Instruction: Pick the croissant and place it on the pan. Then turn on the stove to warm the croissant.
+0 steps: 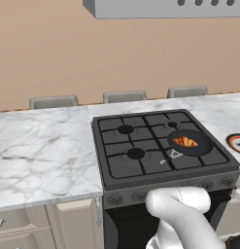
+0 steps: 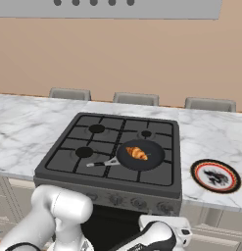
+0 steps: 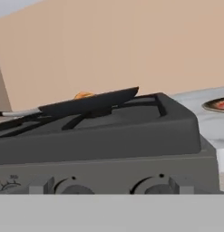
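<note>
Two steps: first looks done, second pending.
Stove point(image 1: 141, 155): centre of the left base view, counter around it; burners look unlit, so heat is yet to come.
Pan point(image 2: 140, 154): right of centre in the right base view, on the front right burner, handle pointing left.
Croissant point(image 2: 136, 153): lies inside the pan, placed to be warmed.
Knobs point(image 3: 154, 185): bottom of the hand view, close ahead, likely the next target.
Gripper: spread wide, holding nothing.
Plate point(image 2: 216, 176): far right, on the counter, unused.

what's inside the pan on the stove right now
The croissant lies inside the pan, which sits on the stove's front right burner. That burner under the pan is covered, so its state can't be seen.
</note>
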Tool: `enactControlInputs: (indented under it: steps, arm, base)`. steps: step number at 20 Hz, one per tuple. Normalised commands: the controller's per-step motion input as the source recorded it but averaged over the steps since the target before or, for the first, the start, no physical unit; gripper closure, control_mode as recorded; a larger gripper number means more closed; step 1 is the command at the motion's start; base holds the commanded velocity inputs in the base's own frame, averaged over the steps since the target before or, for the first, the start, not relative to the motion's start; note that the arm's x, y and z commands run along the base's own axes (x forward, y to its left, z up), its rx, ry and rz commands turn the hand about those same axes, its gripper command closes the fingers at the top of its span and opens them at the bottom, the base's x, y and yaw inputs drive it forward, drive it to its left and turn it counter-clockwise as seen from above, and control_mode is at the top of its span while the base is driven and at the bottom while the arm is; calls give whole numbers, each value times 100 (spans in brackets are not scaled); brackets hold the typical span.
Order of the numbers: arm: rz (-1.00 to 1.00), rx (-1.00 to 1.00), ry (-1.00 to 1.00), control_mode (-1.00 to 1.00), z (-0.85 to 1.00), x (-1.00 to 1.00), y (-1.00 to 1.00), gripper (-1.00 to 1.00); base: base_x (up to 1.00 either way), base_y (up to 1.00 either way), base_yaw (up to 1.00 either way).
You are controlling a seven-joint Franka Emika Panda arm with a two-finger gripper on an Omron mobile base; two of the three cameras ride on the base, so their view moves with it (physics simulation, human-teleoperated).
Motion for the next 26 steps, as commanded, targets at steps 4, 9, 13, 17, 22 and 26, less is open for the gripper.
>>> enactControlInputs:
  steps: [4,9,13,17,22,26]
  arm:
    - [0,7,0,-100,-20,5,0,-100]
    - [0,7,-1,-100,-14,1,-6,-100]
    - [0,5,-2,-100,-10,5,-13,-100]
    - [0,2,0,-100,-11,9,-10,-100]
    - [0,0,0,-100,-14,10,-1,-100]
    - [0,0,0,-100,-19,9,0,-100]
  base:
    - [0,0,0]
    - [0,0,0]
    - [0,0,0]
    - [0,0,0]
    - [0,0,0]
    - [0,0,0]
